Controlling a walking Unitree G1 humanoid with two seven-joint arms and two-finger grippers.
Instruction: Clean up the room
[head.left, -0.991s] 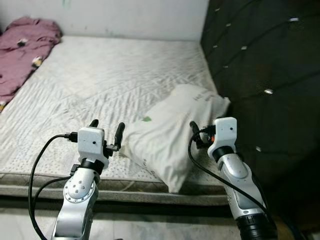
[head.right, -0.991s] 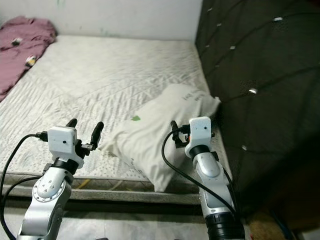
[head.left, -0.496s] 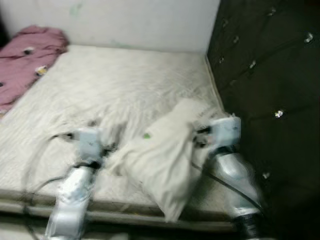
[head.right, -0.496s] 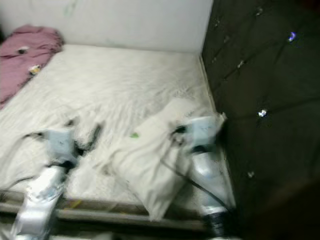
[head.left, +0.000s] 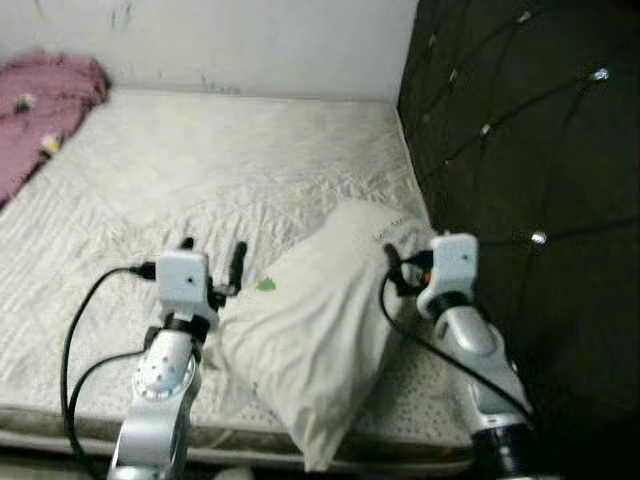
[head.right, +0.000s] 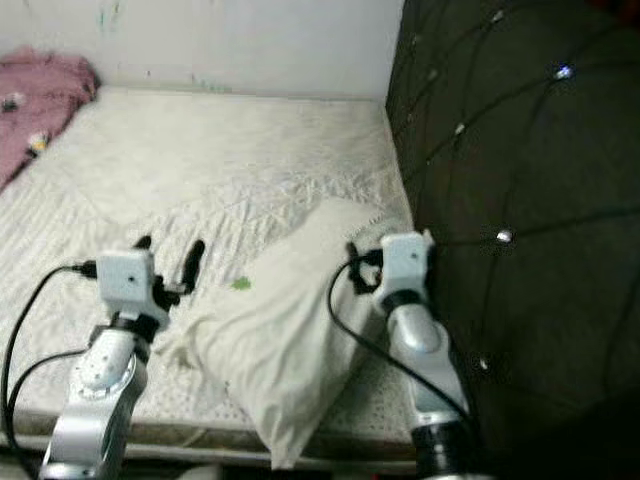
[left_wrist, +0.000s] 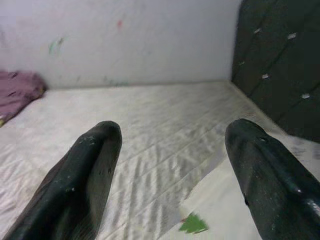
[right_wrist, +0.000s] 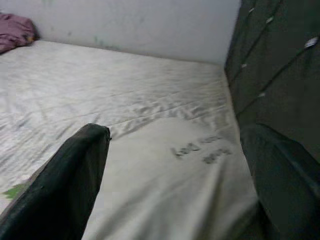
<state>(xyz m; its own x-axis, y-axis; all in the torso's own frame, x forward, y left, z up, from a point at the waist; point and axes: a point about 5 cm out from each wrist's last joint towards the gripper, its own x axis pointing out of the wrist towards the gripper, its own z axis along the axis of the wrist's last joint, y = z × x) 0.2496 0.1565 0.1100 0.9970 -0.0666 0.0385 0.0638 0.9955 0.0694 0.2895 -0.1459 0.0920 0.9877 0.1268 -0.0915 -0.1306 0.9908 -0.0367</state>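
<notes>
Camera has advanced toward the bed (head.left: 200, 160); both grippers, left (head.left: 212, 255) and right (head.left: 398, 268), flank the pillow (head.left: 320, 320), jaws spread, ready to grasp.

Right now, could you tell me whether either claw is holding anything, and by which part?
Nothing is held. The left claw and right claw are both open, at either side of the pillow.

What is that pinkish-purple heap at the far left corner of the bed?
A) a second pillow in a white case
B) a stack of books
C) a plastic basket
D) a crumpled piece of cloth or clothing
D: the pink heap lies soft and crumpled on the mattress by the wall, far from the white pillow.
</notes>
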